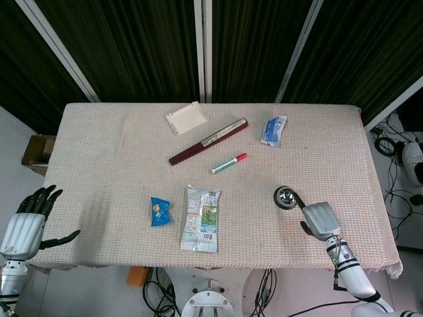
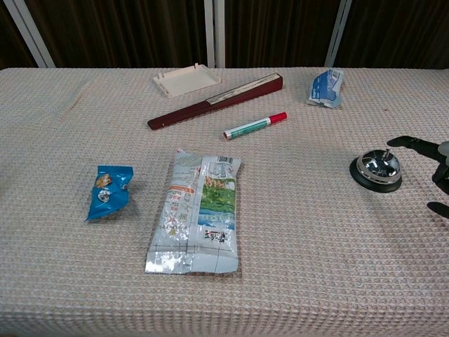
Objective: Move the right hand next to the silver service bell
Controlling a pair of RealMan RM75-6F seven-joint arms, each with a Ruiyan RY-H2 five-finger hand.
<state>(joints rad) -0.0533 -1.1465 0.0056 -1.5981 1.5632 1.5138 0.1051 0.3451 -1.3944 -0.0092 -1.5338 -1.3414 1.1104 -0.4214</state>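
Head view: right hand sits just beside the silver service bell, fingers apart, holding nothing; contact with it seems unlikely.

Robot test lab. Table under beige waffle-weave cloth, dark curtains behind. Loose cables on floor, cardboard box beside table.

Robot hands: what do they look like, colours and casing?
Both match. The left hand has a ribbed silver-grey back and black fingers. The right hand has the same silver-grey back with black fingers, on a white forearm with black bands and a thin cable alongside.
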